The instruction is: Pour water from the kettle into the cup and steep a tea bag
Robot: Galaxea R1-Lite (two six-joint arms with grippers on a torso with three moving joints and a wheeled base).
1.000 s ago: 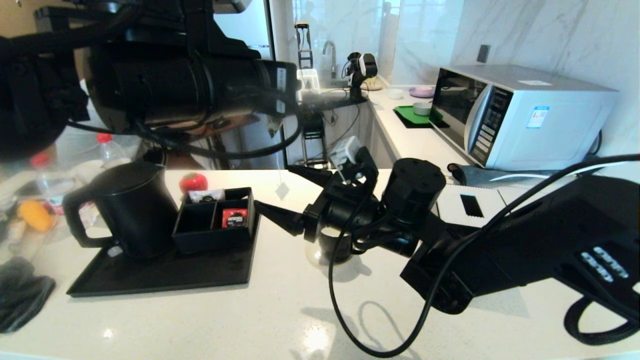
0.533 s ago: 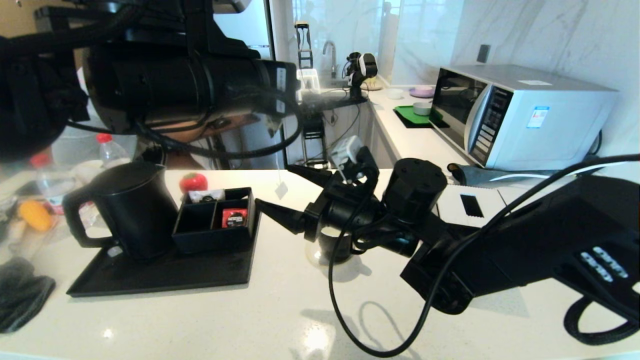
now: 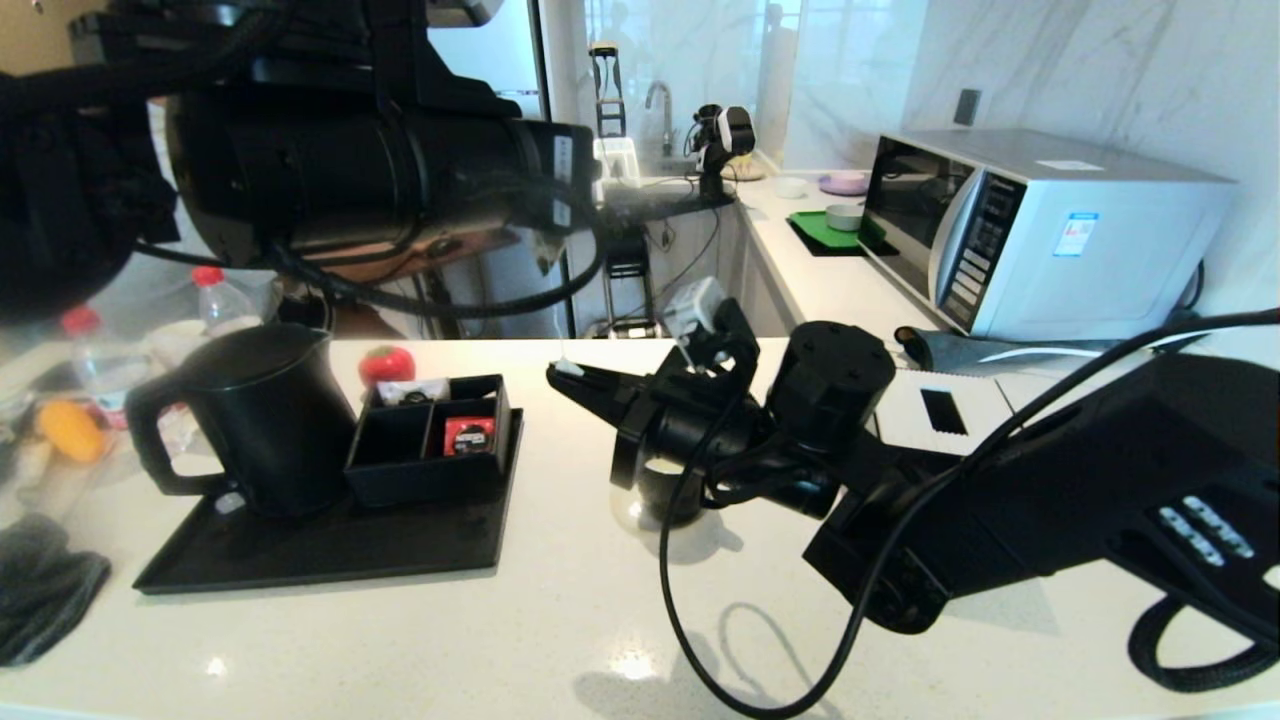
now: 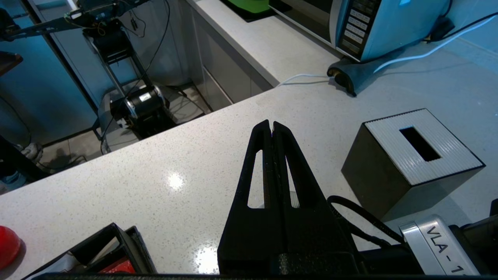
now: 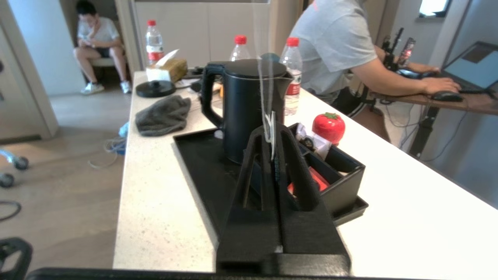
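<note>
White stone counter (image 3: 560, 620) fills the kitchen, with a silver microwave (image 3: 1040, 230) at the back. On a black tray (image 3: 330, 550) stands the tall black kettle (image 3: 265, 420), lid on. Next to it on the tray sits a low black box (image 3: 430, 440) with a red-labelled sachet (image 3: 468, 436) inside; I cannot read the label. A red tomato-shaped thing (image 3: 386, 364) sits behind the box. The small glass cup (image 3: 668, 488) stands on the counter, mostly hidden under the right gripper (image 3: 568, 372). That gripper's fingers are pressed together, pinching the tea bag's thin white string (image 5: 268, 116). The left gripper (image 4: 271, 126) hangs up high, fingers pressed together on the same string. A tag near it reads "VLA-1". A black tissue box (image 4: 412, 159) sits close by.
</note>
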